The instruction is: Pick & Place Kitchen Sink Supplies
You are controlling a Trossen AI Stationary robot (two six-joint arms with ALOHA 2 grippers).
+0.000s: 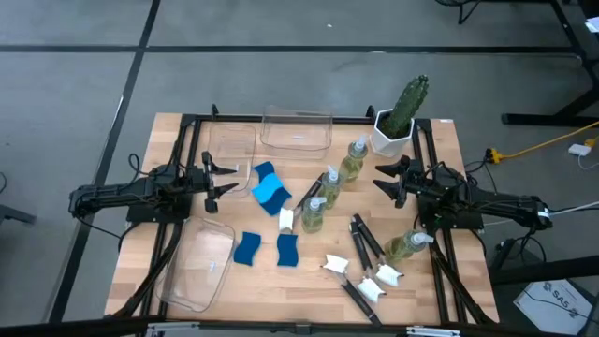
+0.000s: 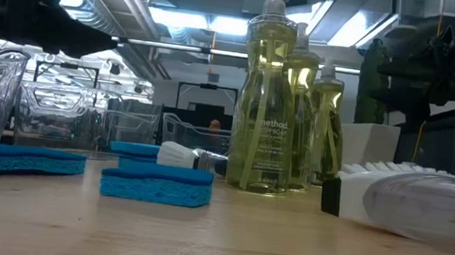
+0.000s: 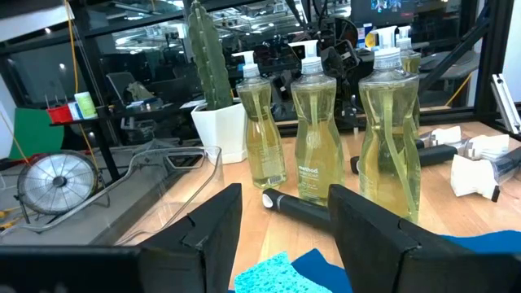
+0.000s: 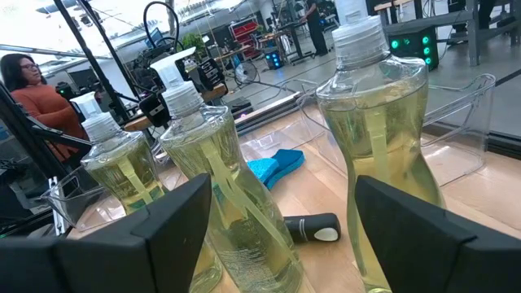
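Observation:
Three clear pump bottles of yellow-green soap stand in a row mid-table; another stands by the right arm. Blue sponges lie flat: an overlapping group of three and two nearer ones. One black-handled brush lies by the bottles, and several lie near the right front. My left gripper is open, left of the stacked sponges and facing the bottles. My right gripper is open, right of the bottles.
Clear plastic bins sit at the far left, far middle and near left. A green cactus in a white pot stands at the far right, just beyond the right gripper. A person sits beyond the table.

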